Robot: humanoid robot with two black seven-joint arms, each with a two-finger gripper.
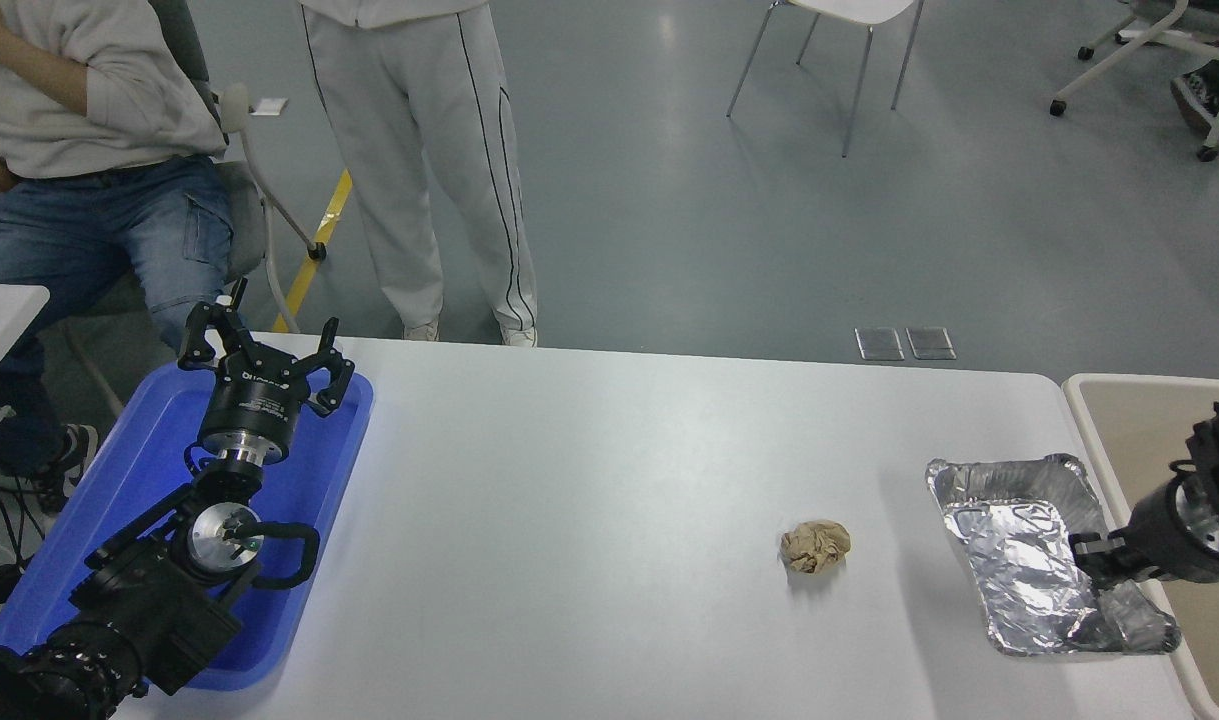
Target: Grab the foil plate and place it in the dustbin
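Head view, from left to right: the left gripper (259, 352) hangs with fingers spread wide over the blue tray (119, 480) at lower left, a crumpled brown paper ball (815, 546) lies right of centre on the table (589, 500), and the right gripper (1097, 555) pinches the foil plate (1029, 560) by its right rim beside the dustbin (1134, 420) at the right edge.

left hand (261, 352) parked, fingers spread; right hand (1097, 556) low at right edge, clamped.

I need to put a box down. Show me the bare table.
Widest bare stretch: the white table between the blue tray and the paper ball. Crowded at right: the foil plate, right pincer and dustbin. The left pincer hangs over the tray.
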